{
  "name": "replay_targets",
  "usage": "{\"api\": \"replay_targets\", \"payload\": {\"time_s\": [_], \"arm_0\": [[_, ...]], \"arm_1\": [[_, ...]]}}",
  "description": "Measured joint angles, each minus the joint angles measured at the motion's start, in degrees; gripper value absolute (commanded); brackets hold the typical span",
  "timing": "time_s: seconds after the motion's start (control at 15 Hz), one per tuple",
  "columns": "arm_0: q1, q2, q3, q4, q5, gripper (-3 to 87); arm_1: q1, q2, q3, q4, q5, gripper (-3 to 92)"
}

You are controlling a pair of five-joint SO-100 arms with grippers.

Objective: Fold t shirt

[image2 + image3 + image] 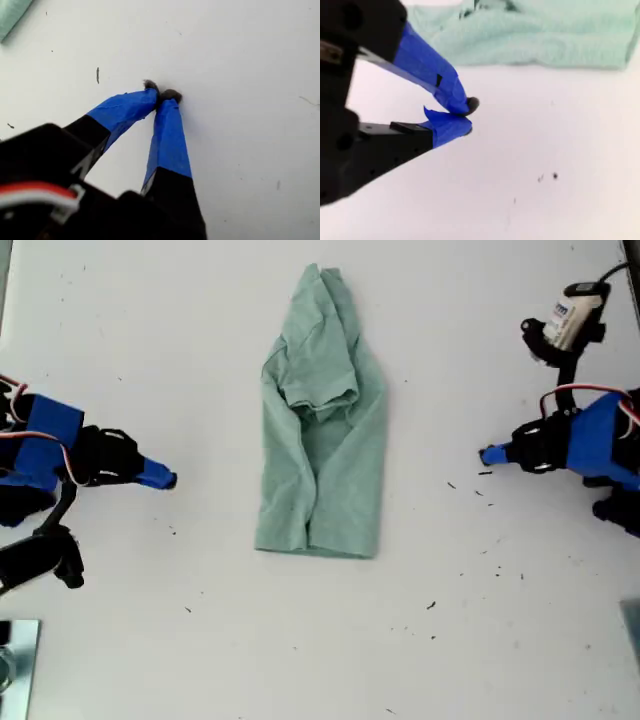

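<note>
The pale green t shirt (322, 455) lies in the middle of the white table, folded lengthwise into a narrow strip with a sleeve bunched over its upper part. My first gripper (487, 453) is at the exterior view's right, shut on nothing, its blue-taped tips (162, 95) touching just above bare table. Only a corner of the t shirt (12, 15) shows in its view. My second gripper (168, 480) is at the exterior view's left, also shut and holding nothing (468, 116). It points at the t shirt (535, 40), a short gap away.
Small dark specks (450, 484) dot the table near the first gripper and toward the front. A shiny metal object (16, 665) sits at the exterior view's lower left corner. A white camera module (568, 318) rides on the arm at the exterior view's upper right.
</note>
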Motion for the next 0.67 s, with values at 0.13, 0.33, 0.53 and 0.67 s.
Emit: {"api": "replay_targets", "payload": {"time_s": [0.13,0.33,0.53,0.67], "arm_0": [[-0.18,17.49,9.84,2.90,-0.97,-0.2],[-0.09,25.49,11.51,5.89,-1.14,-0.3],[1.49,14.33,-1.32,8.00,-3.52,-0.3],[5.54,-11.34,-24.35,13.27,-3.78,-0.3]], "arm_1": [[0.00,0.00,0.00,0.00,0.44,2.2],[-0.70,0.53,0.00,0.79,1.93,2.2],[-8.70,-13.10,-12.30,3.25,8.26,2.2],[-14.94,-41.13,-41.22,10.81,10.02,2.1]]}}
